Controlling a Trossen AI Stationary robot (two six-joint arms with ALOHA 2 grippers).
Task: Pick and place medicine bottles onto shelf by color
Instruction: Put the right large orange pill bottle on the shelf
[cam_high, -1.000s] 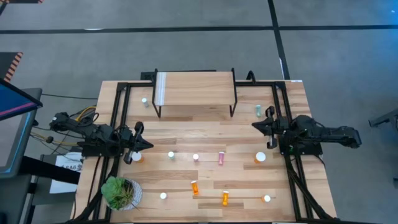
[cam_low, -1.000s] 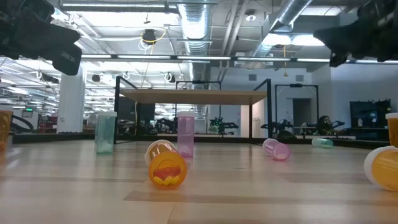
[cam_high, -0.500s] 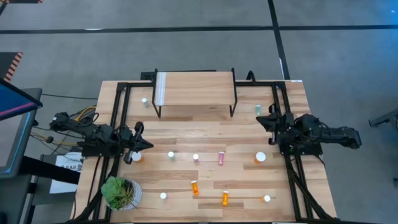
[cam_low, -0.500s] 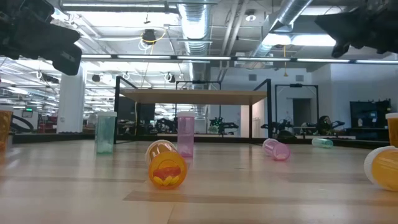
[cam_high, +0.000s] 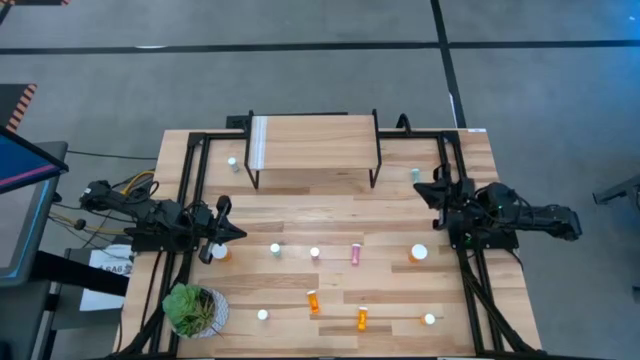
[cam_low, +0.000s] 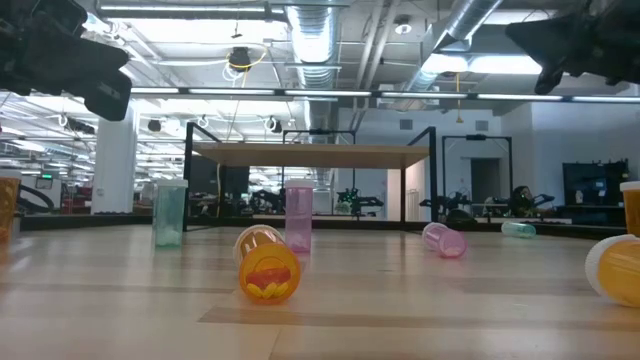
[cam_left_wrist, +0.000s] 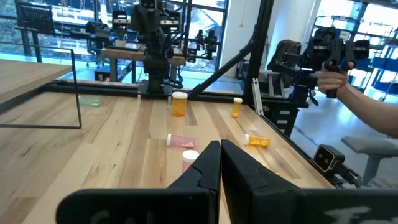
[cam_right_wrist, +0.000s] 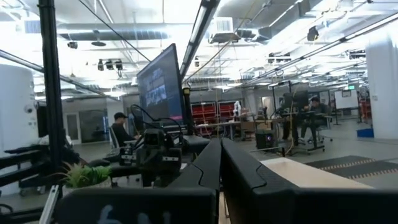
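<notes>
While no label or writing can be read on any bottle, positions are clear. Left gripper (cam_high: 232, 233) waits over the worktop's left edge, fingers pressed together, empty, unchanged from a second ago; an orange bottle (cam_high: 220, 253) stands just beside its tip, and a potted plant (cam_high: 192, 309) sits at the near left corner. Shelf (cam_high: 315, 140) stands at the far edge, top bare, with one pale bottle (cam_high: 232, 161) just left of its legs. Pale green (cam_high: 276, 249) and pink (cam_high: 354, 254) bottles lie mid-worktop; orange ones (cam_high: 313, 300) lie nearer the front edge. Right gripper (cam_high: 425, 189), fingers together and holding nothing, has drawn back toward the right edge and risen since the earlier frame. A green bottle (cam_high: 415, 176) lies just beside its tip, a wide orange bottle (cam_high: 419, 253) near the right edge.
</notes>
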